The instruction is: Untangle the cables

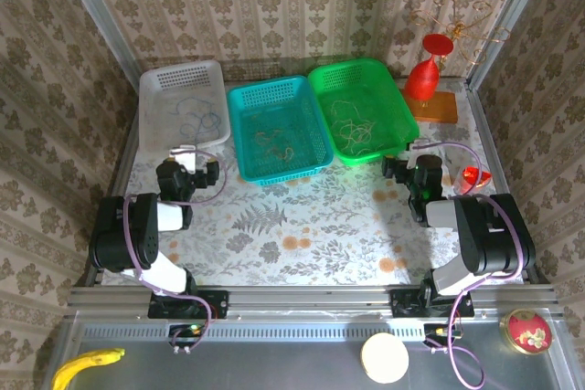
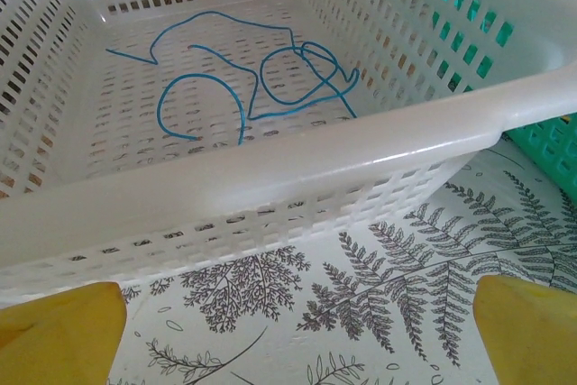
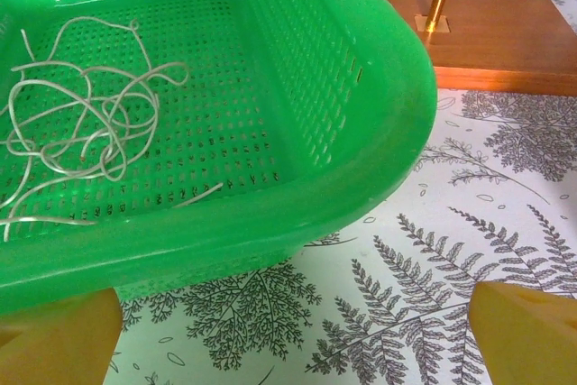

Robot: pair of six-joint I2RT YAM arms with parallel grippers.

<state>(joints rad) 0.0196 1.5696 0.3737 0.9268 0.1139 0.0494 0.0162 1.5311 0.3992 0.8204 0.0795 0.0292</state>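
Thin cables lie in three baskets at the back of the table. A blue cable [image 2: 252, 87] loops in the white basket [image 1: 183, 84]. Brown-yellow cables [image 1: 274, 139] lie tangled in the teal basket [image 1: 279, 89]. Pale cream cables [image 3: 90, 123] lie tangled in the green basket [image 3: 379, 132]. My left gripper [image 2: 297, 331] stands open over the fern-print cloth just in front of the white basket's near rim, with nothing between its yellow fingertips [image 2: 63, 331]. Before the green basket's near right corner my right gripper [image 3: 293, 331] is open too, holding nothing.
A red vase [image 1: 430, 70] is held up above a wooden board [image 3: 505, 33] by a gold wire stand, right of the green basket. A small red object [image 1: 473, 175] lies by the right arm. Papered walls close in three sides. A banana [image 1: 87, 367] lies on the front shelf.
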